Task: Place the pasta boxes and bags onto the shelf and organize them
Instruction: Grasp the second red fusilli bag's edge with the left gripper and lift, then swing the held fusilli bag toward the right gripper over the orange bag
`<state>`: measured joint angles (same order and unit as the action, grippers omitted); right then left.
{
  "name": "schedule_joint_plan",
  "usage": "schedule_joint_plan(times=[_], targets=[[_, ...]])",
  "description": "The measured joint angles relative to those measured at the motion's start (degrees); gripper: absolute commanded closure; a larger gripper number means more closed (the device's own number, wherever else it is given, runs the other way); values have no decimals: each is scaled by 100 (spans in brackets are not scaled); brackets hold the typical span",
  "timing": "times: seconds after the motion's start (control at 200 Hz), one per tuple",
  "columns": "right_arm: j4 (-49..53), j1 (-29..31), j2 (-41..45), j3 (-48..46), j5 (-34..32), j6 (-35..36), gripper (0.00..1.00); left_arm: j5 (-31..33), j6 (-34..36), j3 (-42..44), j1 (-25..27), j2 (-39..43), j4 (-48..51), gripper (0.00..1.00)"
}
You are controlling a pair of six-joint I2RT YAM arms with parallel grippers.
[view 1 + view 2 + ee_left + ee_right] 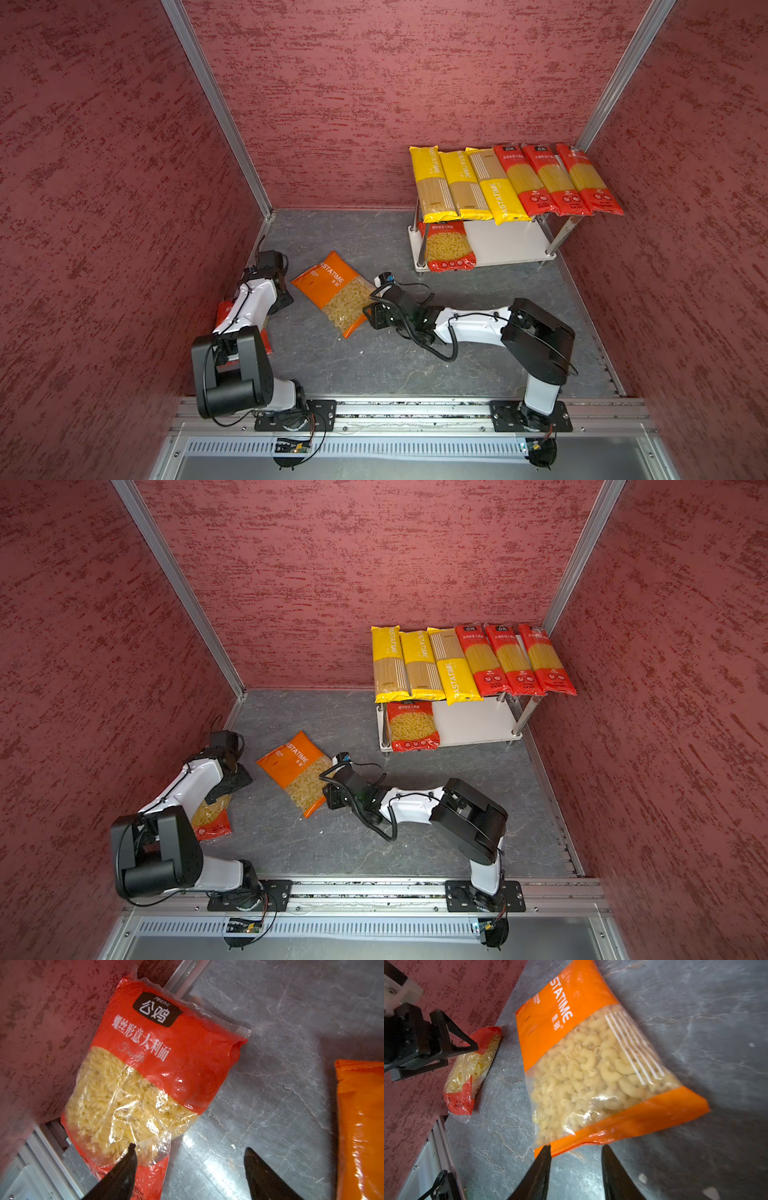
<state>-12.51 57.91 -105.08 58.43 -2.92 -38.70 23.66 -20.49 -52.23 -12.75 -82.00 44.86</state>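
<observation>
Top tier of the small white two-board shelf with chrome legs [511, 249], at 2 o'clock on the grey stone-look tabletop [374, 365], is full: three long yellow plastic spaghetti packs [461, 183] and three long red spaghetti packs [557, 178] lie side by side. The lower tier holds one wide red fusilli bag [449, 247] at its 9 o'clock end, rest bare. Two short-pasta bags remain on the table, so I read this as the pick step for them. The orange macaroni bag with clear window [332, 291] lies flat near centre. My right gripper [577, 1145] is at its 4 o'clock seam, jaws apart, nothing clamped, one fingertip right at the seam edge. The second red fusilli bag [145, 1064] lies at 8 o'clock against the wall, with the left gripper [190, 1146] over it, jaws wide apart, empty. Next, as I see it: slide the right jaws over the orange seam, close, lift, carry to the bare 3 o'clock part of the lower tier. The film looks slippery and the contents loose, so bite deep.
</observation>
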Motion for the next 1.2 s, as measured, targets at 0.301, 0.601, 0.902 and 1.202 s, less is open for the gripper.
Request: schedule_joint_plan(times=[0.301,0.601,0.902,1.202], targets=[[-234,-356,894,-726,-31,39,58,219,616,-225,-116,-1084,13,21],[-321,-463,951,-778,-31,94,58,413,942,-505,-400,-1552,-68,52],[-422,-468,951,-793,-31,-35,58,586,1119,-573,-393,-1572,-72,87],[-417,-468,951,-802,-31,-52,57,686,1110,-531,-111,-1200,26,100]])
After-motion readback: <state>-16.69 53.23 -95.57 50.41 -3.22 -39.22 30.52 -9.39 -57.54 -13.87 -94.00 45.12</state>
